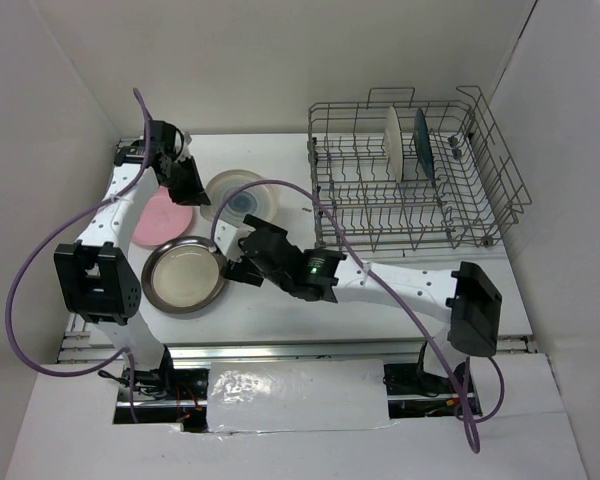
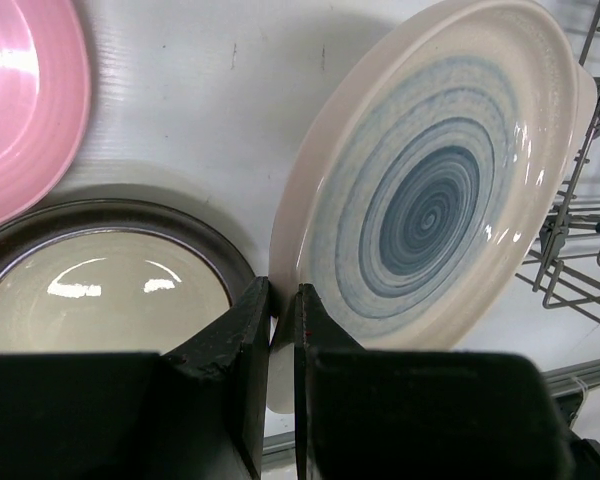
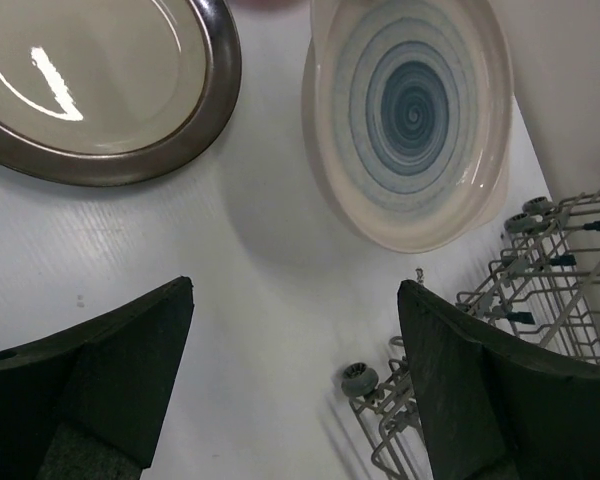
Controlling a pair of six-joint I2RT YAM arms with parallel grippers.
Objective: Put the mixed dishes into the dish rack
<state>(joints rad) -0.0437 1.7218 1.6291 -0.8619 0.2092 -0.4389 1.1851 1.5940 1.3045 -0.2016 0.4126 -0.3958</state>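
Observation:
My left gripper (image 1: pixel 200 193) (image 2: pixel 283 296) is shut on the near rim of the cream plate with blue centre (image 1: pixel 244 196) (image 2: pixel 430 190), which is tilted up off the table; the plate also shows in the right wrist view (image 3: pixel 410 110). The pink plate (image 1: pixel 158 220) (image 2: pixel 20 100) and the brown-rimmed cream plate (image 1: pixel 185 276) (image 2: pixel 100 290) (image 3: pixel 100 80) lie flat on the table. My right gripper (image 1: pixel 238 255) (image 3: pixel 295 300) is open and empty between the brown-rimmed plate and the dish rack (image 1: pixel 480 215) (image 3: pixel 500 330). The grey plate (image 1: pixel 392 140) and the dark teal plate (image 1: pixel 421 145) stand upright in the rack.
The rack's near left corner with a small wheel (image 3: pixel 360 380) is just right of my right gripper. White walls enclose the table on the left, back and right. Purple cables (image 1: pixel 20 290) loop off both arms.

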